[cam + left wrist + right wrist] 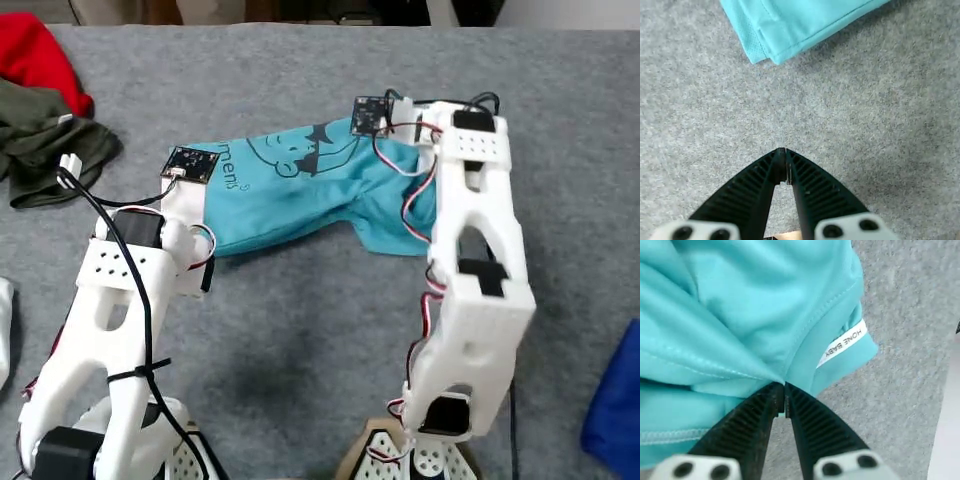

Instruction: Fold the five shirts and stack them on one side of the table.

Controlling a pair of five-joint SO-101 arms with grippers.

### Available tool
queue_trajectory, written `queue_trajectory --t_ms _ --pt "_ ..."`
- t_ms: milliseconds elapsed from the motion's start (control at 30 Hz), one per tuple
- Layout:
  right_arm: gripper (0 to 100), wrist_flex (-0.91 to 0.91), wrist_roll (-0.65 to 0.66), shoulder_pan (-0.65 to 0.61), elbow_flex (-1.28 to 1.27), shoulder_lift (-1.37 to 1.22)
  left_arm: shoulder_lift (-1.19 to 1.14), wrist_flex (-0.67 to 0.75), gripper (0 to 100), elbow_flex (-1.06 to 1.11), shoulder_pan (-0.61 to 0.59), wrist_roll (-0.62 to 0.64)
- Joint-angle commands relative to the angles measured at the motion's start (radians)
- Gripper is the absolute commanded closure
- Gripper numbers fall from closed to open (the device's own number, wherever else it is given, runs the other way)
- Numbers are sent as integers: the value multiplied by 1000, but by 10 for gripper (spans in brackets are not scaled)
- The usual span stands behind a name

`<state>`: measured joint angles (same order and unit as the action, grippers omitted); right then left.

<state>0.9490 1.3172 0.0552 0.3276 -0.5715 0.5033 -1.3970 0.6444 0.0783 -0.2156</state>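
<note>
Bench [300, 330]: grey, felt-like surface carrying all items. Teal shirt [290, 200]: lies spread, partly doubled over, across the middle of the bench toward the far edge, between the two arms; dark printed figure on its upper face; one end sits at the left arm's wrist, and the other is bunched at the right arm's wrist. Left arm [120, 300]: rises from the near left corner, wrist at the shirt's left end. Left fingers [784, 156]: pressed together tip to tip, holding nothing, over bare bench just beside a folded corner of the shirt and not touching it. Right arm [480, 250]: rises from the near edge right of centre, extending toward the far edge. Right fingers [784, 390]: clamped together on a gathered pinch of the teal shirt's fabric, with creases fanning out from the tips; a white label [842, 347] sewn inside the hem lies near the pinch. Red garment [35, 55]: heaped at the far left corner. Olive garment [45, 140]: crumpled, touching the red one on its near side, along the left edge. Blue garment [615, 400]: at the right edge toward the near corner, cut off by the frame. White cloth [4, 320]: sliver at the left edge, kind not discernible.
</note>
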Motion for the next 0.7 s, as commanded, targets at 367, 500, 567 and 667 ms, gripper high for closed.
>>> queue_trajectory --t_ms 367,500,567,667 --pt "704 457 -5 -22 467 -67 28 -6 980 -34 -6 -8" --pt "786 697 8 -21 532 -67 28 -6 980 -34 -3 -8" --pt "822 775 21 -27 536 -71 28 -6 980 -34 0 -8" --pt "844 810 18 -30 492 -73 28 -6 980 -34 0 -8"
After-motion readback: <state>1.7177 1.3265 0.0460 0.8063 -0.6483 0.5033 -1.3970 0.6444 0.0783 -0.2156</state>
